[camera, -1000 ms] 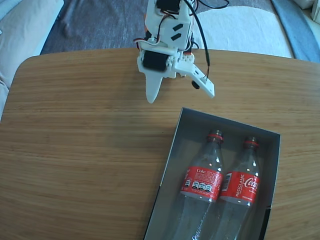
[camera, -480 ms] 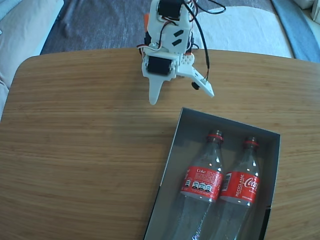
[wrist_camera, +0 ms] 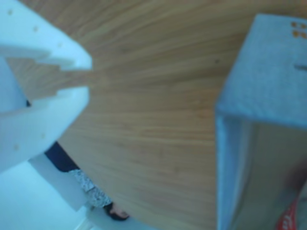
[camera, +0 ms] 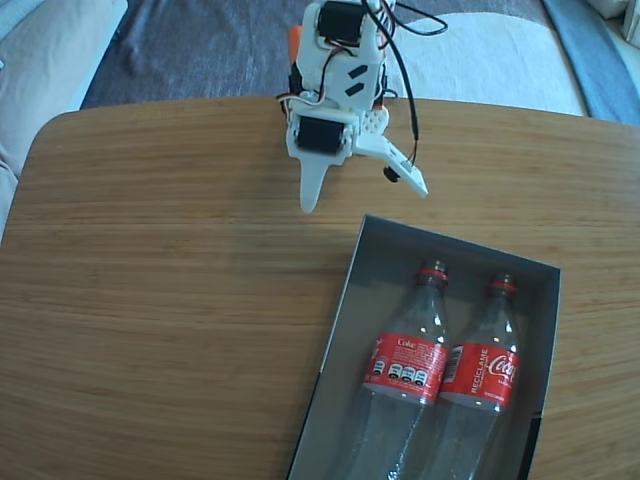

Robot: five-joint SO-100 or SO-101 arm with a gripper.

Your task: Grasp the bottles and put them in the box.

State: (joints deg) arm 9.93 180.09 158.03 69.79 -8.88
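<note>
Two clear bottles with red labels lie side by side in the dark grey box (camera: 388,278), necks toward the far wall: the left bottle (camera: 404,368) and the right bottle (camera: 481,374). My white gripper (camera: 364,198) hangs open above the bare table just beyond the box's far left corner, holding nothing. In the wrist view two white fingers fill the left side, the box corner (wrist_camera: 261,86) stands at the right, and a sliver of red label (wrist_camera: 290,219) shows at the bottom right.
The wooden table (camera: 170,300) stretches left of the box. A grey and white rug (camera: 200,45) lies on the floor beyond the table's far edge. A pale cushion (camera: 45,60) sits at the upper left.
The arm's wrist has shifted slightly to the right and settled; the open gripper stays near the same spot. The bottles and the box have not moved.
</note>
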